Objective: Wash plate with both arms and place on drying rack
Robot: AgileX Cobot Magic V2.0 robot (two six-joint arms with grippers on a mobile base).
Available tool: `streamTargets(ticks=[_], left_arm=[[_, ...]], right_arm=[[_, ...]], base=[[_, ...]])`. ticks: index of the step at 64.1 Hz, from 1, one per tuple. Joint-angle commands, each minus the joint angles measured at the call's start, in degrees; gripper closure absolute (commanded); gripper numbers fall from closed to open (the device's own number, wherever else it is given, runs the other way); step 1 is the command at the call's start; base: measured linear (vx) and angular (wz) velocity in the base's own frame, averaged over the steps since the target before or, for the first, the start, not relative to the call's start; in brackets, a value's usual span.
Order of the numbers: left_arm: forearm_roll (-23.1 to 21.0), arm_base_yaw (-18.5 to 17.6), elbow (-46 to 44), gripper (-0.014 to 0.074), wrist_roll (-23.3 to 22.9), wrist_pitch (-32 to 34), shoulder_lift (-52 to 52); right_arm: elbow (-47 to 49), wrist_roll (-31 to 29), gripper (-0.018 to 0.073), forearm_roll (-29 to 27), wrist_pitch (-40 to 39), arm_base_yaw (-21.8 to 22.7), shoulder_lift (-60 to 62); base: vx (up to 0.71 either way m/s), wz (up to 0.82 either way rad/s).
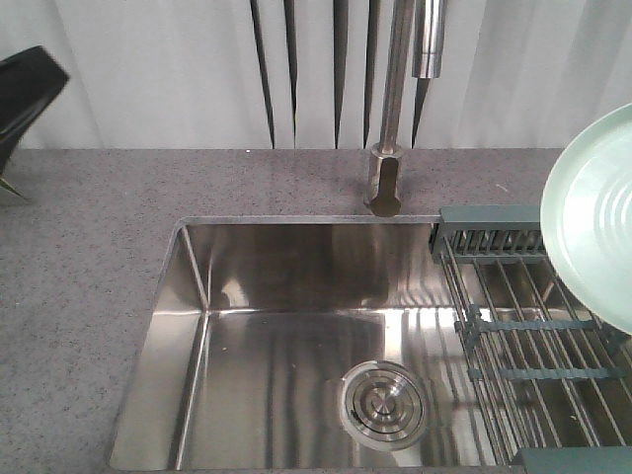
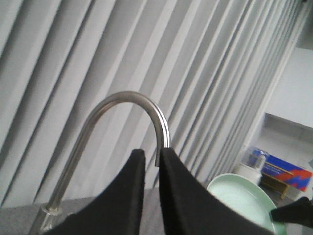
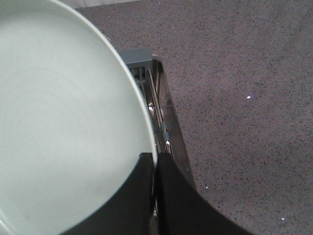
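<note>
Exterior front-facing view, left to right: a black part of the left arm (image 1: 25, 84) is seen at the frame edge, above the grey countertop (image 1: 79, 276). The steel sink (image 1: 286, 286) and its round drain (image 1: 385, 400) are noted at centre, with the faucet (image 1: 390, 128) behind. The drying rack (image 1: 533, 336) is laid across the sink's right side. The plate (image 1: 592, 217) is held tilted over the rack; contact cannot be determined. On the left gripper (image 2: 152, 152), the fingers are set almost together and nothing is held. On the right gripper (image 3: 154, 159), the fingers are clamped on the plate's rim.

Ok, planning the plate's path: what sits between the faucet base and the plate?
In the front view, the drying rack's slotted caddy lies between faucet base and plate.
</note>
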State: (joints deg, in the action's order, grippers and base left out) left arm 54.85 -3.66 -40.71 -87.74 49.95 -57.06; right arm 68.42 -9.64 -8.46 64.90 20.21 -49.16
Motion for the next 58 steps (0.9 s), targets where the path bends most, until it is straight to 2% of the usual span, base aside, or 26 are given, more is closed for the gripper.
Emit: streamTargets(ticks=[1,14,21,33,46,58], left_arm=[[2.7,-0.3,-6.8,0.0391,-4.3,6.2,-6.9],[12.2,-0.3,-17.7,0.0139,-14.5,7.1,-19.2],[15.3,-0.3,-23.0,0.0065,-19.5,8.9,-25.8],[15.7,-1.2,-31.1,0.0058,-24.9,13.9,-34.8],[15.5,-5.4,-40.2,0.0058,-25.1,13.9,-43.2],[15.5,-9.4,-49.0,0.0058,-25.1,10.2,-50.2]], right_arm=[[1.9,-0.3,0.0566,-0.6,-4.1,-0.1,0.2],[1.9,-0.3,0.0566,-0.6,-4.1,-0.1,0.2],[1.9,-0.3,0.0566,-0.7,-4.1,-0.1,0.2],[1.9,-0.3,0.0566,-1.1,-4.1,-0.1,0.2],[1.9,-0.3,0.0566,-1.4,-4.1,-0.1,0.2],[1.9,-0.3,0.0566,-1.4,-4.1,-0.1,0.2]], base=[[0.0,0.0],[0.0,0.0],[0.0,0.0],[0.0,0.0],[0.0,0.0],[0.0,0.0]])
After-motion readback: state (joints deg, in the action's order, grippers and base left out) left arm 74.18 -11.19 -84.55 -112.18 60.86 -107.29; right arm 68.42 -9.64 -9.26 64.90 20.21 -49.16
